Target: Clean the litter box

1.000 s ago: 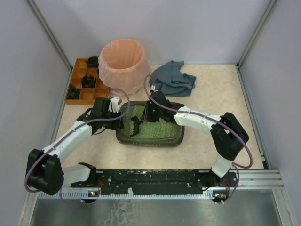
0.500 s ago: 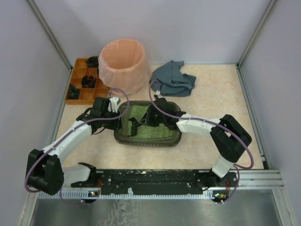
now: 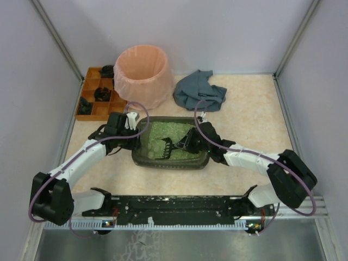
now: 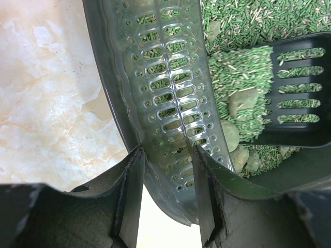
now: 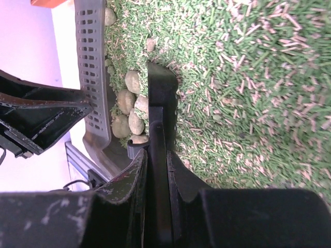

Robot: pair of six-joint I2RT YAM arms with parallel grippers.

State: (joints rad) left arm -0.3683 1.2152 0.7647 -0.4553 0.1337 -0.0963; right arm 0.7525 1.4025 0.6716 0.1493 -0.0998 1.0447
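**Top view.** The litter box (image 3: 173,163), a dark olive-grey tray filled with green litter (image 3: 169,130), lies at the centre of the worktop (image 3: 244,114).

The left claw (image 3: 137,140) meets the box at its 9 o'clock edge. The right claw (image 3: 187,144) reaches in from the 3 o'clock side. It carries a black slotted scoop (image 3: 163,148) whose head points toward 9 o'clock.

A round pink-lined bin (image 3: 142,73) stands at 11 o'clock of the box, near its far corner. An orange compartmented wooden tray (image 3: 93,110) with small dark items sits at 10 o'clock, beside the bin. A crumpled blue-grey cloth (image 3: 200,91) lies at 1 o'clock.

**Left wrist view.** The two fingers (image 4: 132,196) of the left claw straddle the slotted rim of the box, one outside the wall and one inside. Both press against it, so the claw is narrow and clamped on the box. The scoop head bears a heap of litter and pale clumps (image 4: 240,101).

**Right wrist view.** The right claw is closed tight on the scoop handle, which is sandwiched between its fingers. Further clumps lie between the scoop head and the 9 o'clock wall of the box.
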